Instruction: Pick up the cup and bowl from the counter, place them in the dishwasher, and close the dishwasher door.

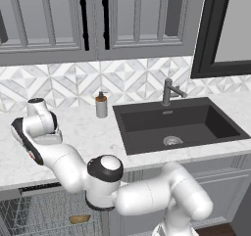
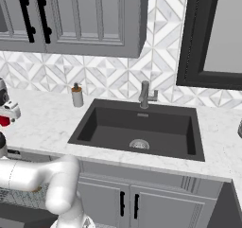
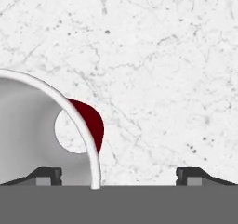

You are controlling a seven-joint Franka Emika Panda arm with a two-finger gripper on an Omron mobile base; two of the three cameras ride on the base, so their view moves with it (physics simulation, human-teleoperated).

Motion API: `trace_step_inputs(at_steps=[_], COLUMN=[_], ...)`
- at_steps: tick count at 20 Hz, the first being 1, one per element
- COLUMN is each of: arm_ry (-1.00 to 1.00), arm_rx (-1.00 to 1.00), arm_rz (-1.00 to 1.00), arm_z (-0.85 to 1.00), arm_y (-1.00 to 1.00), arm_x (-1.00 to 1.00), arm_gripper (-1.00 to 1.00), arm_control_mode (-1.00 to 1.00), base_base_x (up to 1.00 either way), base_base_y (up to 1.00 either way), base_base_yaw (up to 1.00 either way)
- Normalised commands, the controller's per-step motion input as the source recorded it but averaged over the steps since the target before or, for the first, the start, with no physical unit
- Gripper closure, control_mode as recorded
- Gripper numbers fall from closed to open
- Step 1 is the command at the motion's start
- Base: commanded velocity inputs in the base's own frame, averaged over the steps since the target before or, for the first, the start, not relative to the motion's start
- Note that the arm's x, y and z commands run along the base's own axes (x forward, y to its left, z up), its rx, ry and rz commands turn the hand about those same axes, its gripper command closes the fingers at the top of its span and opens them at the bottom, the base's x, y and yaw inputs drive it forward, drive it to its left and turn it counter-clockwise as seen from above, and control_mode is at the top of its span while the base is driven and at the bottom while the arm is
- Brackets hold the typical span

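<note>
Closest to the hand camera, the cup (image 3: 28,130) fills the lower left of the hand view, its white rim arcing up from the bottom edge and a sliver of red wall showing past it; it stands upright, mouth up toward the lens. One dark fingertip sits inside the rim at lower left and the other at lower right over bare marble, so the gripper (image 3: 118,176) straddles the rim with jaws wide and nothing held, presumably lined up to pinch the wall. Going by size, the counter (image 1: 88,137) spans the middle of the left base view, with the dark sink (image 1: 176,125) set into it at right. At lower left, beneath the counter edge, the dishwasher (image 1: 29,213) stands open with its wire rack exposed, and the bowl (image 1: 79,219) already lies in it. A soap dispenser (image 1: 101,105) stands by the backsplash, just left of the sink, well clear of the work.
</note>
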Motion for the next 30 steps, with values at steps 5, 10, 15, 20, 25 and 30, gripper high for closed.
trace_step_inputs(at_steps=[5, 10, 15, 20, 25, 30], arm_ry=[0.02, 0.0, 0.0, 0.03, 0.06, 0.01], arm_rx=[0.0, 0.0, 0.0, -0.01, 0.0, 0.0], arm_rz=[0.0, 0.0, 0.0, -0.17, -0.21, -0.13], arm_z=[-0.09, 0.0, 0.04, 0.7, 0.56, -0.15], arm_y=[0.04, 0.0, 0.0, -0.04, -0.06, -0.17], arm_x=[0.0, -0.06, -0.19, -0.7, -1.0, -1.0], arm_gripper=[1.0, 1.0, 1.0, 1.0, 1.0, 1.0], arm_control_mode=[-1.0, -1.0, -1.0, -1.0, -1.0, -1.0], base_base_x=[0.0, 0.0, 0.0, 0.0, 0.0, 0.0], base_base_y=[0.0, 0.0, 0.0, 0.0, 0.0, 0.0], base_base_yaw=[0.0, 0.0, 0.0, 0.0, 0.0, 0.0])
